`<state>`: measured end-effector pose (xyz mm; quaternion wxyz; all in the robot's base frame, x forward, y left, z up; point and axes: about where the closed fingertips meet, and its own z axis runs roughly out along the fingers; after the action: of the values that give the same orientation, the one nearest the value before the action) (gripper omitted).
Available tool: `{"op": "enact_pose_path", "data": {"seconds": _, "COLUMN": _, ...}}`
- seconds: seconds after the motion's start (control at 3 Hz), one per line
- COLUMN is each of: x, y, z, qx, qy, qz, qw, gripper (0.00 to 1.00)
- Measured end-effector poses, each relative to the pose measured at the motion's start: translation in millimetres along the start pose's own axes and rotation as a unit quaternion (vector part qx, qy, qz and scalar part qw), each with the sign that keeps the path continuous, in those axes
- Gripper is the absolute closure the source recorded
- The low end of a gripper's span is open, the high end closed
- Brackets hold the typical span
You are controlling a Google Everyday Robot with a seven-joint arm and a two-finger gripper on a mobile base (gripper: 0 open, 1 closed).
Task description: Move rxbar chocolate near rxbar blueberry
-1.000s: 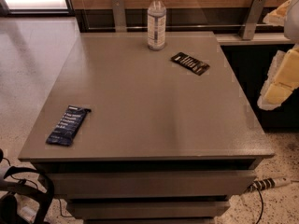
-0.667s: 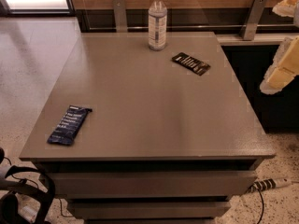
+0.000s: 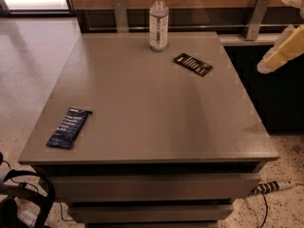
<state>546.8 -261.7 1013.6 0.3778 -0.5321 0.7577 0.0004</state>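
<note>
Pincer hangs off the right side of the worktop (it's wide open), so I'd grab the back-right rxbar chocolate across its narrow width, well apart from the front-left rxbar blueberry.

On the one grey table there are two snack bars, one black rxbar chocolate and one navy rxbar blueberry, and one clear water bottle. Behind it stand two metal posts, and one power strip lies on the floor. There is one gripper, in the air past the table's right edge, near the far corner
</note>
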Motion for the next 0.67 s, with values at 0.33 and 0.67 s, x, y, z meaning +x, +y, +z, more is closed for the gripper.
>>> {"op": "enact_pose_path", "data": {"seconds": 0.33, "x": 1.6, "y": -21.1, "z": 25.6, "qx": -0.007, "qy": -0.05, "qz": 0.014, "qw": 0.9987, "gripper": 0.0}}
{"op": "enact_pose_path", "data": {"seconds": 0.67, "x": -0.3, "y": -28.4, "z": 54.8, "qx": -0.025, "qy": -0.081, "qz": 0.025, "qw": 0.9961, "gripper": 0.0}}
